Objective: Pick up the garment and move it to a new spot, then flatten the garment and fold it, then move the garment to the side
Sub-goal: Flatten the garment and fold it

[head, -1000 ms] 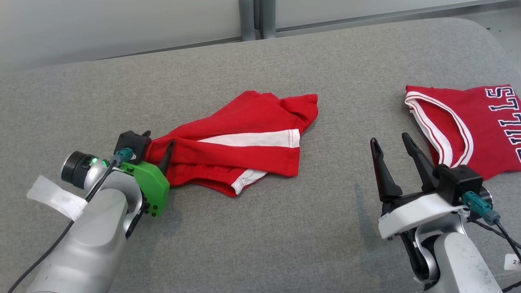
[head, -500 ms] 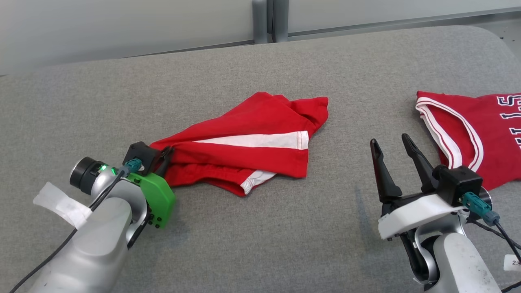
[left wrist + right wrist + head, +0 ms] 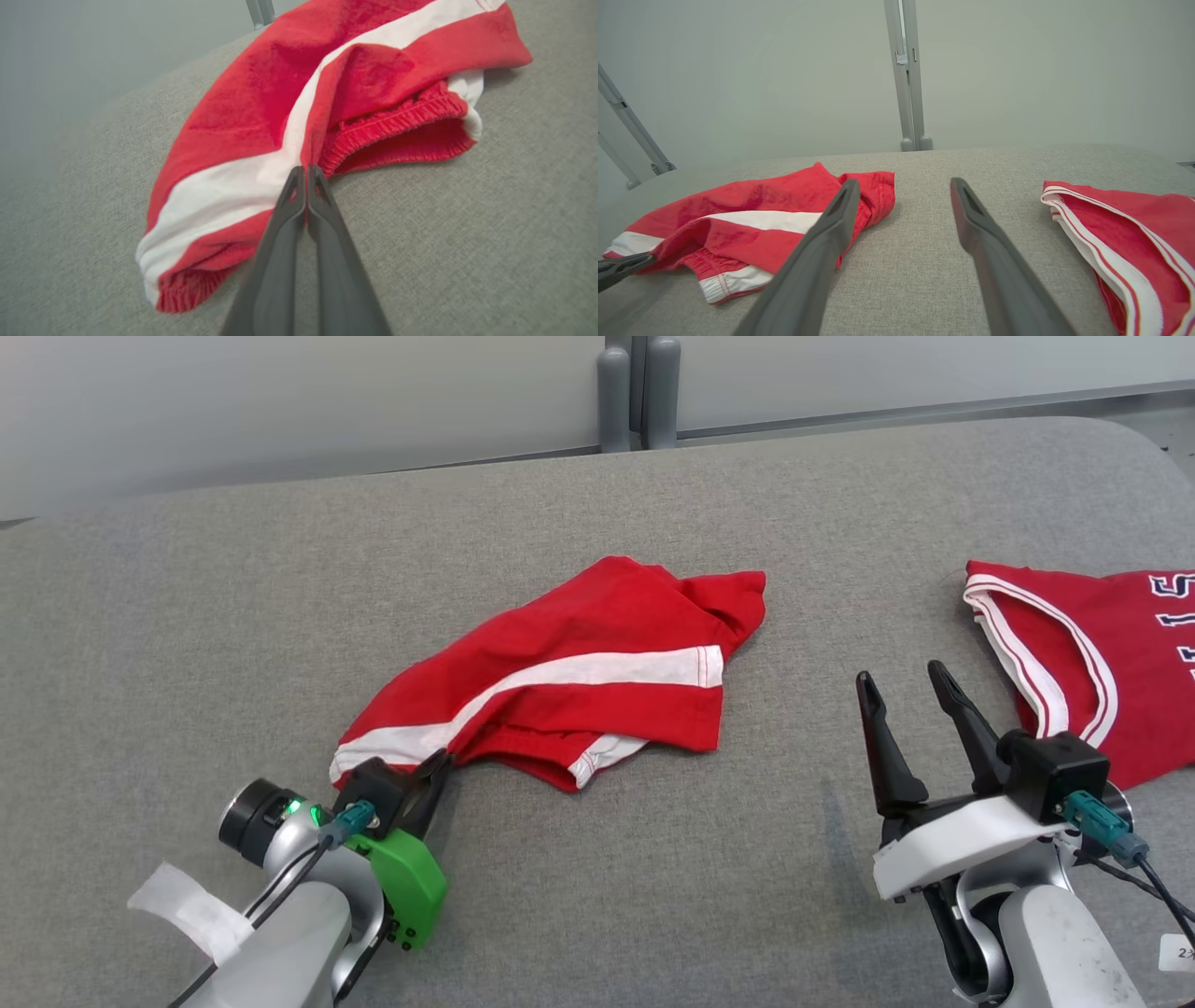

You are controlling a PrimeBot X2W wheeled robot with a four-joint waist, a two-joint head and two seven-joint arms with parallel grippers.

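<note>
From the head view, the red shorts [image 3: 597, 635] lay crumpled on the grey surface [image 3: 653, 877], on the near side of the upright post [image 3: 639, 392] and a little to the robot's left of it. The left tool [image 3: 437, 767], further from the post than the shorts, had its fingers pressed together on the near edge of the shorts, by the waistband. The right tool [image 3: 902, 674] stood to the robot's right of the post with its fingers spread wide and nothing between them. A red jersey [image 3: 1111, 681] with white trim lay further right of the post again.

In the left wrist view, the left tool [image 3: 307, 170] was pinched shut on a fold of the red shorts [image 3: 243, 112] where the white stripe met the gathered waistband, and the cloth ran away from the tips toward the post [image 3: 259, 9].

In the right wrist view, the right tool [image 3: 905, 182] pointed almost straight at the post [image 3: 908, 70], gaping and empty above the surface [image 3: 920, 242]. The red shorts [image 3: 752, 200] lay left of the post and the jersey [image 3: 1134, 224] right of it. The left tool [image 3: 647, 258] touched the near edge of the shorts, in from their left end.
</note>
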